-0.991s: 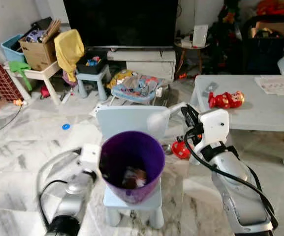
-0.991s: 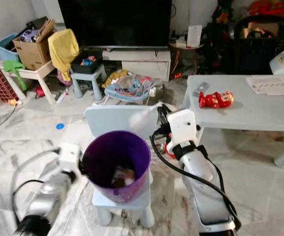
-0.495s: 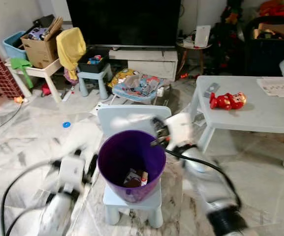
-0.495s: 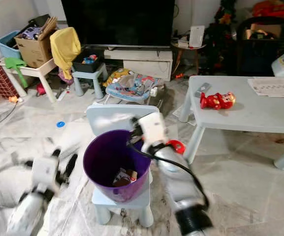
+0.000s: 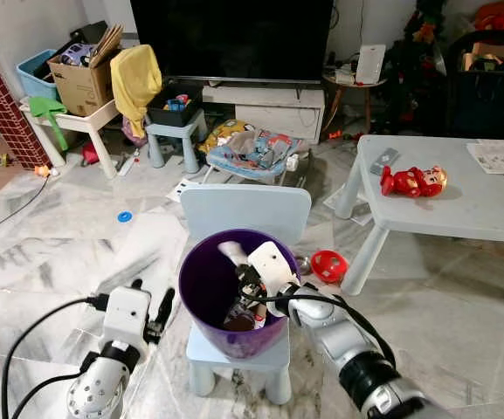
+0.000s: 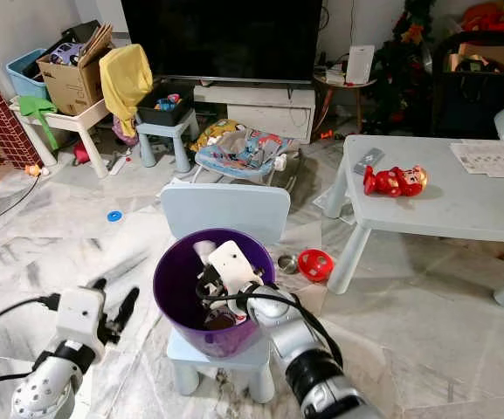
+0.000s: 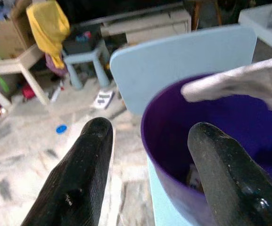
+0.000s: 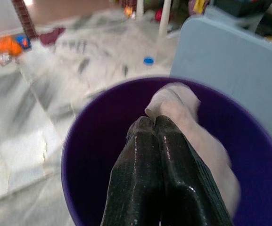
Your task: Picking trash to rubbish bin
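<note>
Now the right gripper (image 8: pixel 153 123) reaches into the purple bin (image 5: pixel 201 301).
Fingers pinched on white tissue (image 8: pixel 183 110); left gripper (image 7: pixel 147 129), spread, has drawn back from the rim.

My right gripper (image 8: pixel 153 123) sits inside the purple bin (image 5: pixel 201 301), and from my head its fingers show beside my own wrist housing. The white tissue (image 8: pixel 183 113) is blurred, its far end inside the bin's rim. The scraps (image 5: pixel 238 316) below are too small to name.
</note>
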`<state>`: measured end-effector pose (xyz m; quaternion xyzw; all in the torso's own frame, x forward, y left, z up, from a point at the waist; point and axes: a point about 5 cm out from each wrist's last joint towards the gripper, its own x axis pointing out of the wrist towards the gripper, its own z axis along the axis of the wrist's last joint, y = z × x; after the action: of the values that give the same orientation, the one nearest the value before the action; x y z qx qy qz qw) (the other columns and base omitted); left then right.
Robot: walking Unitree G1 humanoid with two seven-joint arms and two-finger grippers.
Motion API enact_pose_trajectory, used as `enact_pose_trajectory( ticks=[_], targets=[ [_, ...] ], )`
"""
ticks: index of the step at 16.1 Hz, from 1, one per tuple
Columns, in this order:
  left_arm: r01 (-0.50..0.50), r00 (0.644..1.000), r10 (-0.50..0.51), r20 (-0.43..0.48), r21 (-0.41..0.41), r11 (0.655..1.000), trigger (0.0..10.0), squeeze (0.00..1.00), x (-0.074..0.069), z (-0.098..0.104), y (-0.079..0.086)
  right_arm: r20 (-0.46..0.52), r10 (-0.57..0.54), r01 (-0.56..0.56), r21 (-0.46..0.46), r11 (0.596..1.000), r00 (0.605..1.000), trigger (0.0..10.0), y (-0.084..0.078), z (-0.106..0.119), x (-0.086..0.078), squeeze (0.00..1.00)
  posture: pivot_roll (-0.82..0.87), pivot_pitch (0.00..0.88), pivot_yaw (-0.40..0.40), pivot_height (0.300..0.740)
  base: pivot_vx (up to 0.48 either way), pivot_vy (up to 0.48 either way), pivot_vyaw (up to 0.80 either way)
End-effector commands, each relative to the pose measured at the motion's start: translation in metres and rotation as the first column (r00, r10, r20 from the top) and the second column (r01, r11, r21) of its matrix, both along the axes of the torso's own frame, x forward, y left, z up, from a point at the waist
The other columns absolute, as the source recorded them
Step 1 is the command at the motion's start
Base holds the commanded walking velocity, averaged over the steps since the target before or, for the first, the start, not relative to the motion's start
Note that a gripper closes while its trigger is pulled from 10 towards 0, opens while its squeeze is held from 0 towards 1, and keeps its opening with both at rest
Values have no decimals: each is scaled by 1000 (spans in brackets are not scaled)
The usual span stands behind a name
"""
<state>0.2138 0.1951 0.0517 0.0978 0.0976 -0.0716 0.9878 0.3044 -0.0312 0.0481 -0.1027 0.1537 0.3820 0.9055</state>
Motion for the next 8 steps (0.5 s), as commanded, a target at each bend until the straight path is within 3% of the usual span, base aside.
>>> enact_pose_trajectory(
  ticks=[1, 4, 7, 8],
  targets=[
    [-3, 1000, 3, -7, -5, 1000, 10000, 0, 2, -1, 2, -48, 47, -49, -52, 997, 998, 10000, 2, -7, -2, 0, 23, 2, 5, 740, 0, 0, 0],
    [1, 1000, -1, -20, -9, 1000, 10000, 0, 4, -5, 5, -129, 116, -129, -98, 987, 985, 10000, 2, -19, -8, 0, 24, 5, 6, 740, 0, 0, 0],
    [-5, 999, 4, -53, -27, 1000, 10000, 0, 2, -13, 9, -146, 127, -145, -117, 982, 981, 10000, 2, -21, -8, 0, 26, 7, 3, 740, 0, 0, 0],
    [37, 995, -45, -93, -86, 996, 10000, 0, 0, -19, 7, -146, 109, -127, -117, 985, 983, 10000, 2, -19, -4, 675, 29, 7, 2, 740, 0, 0, 0]
  ],
)
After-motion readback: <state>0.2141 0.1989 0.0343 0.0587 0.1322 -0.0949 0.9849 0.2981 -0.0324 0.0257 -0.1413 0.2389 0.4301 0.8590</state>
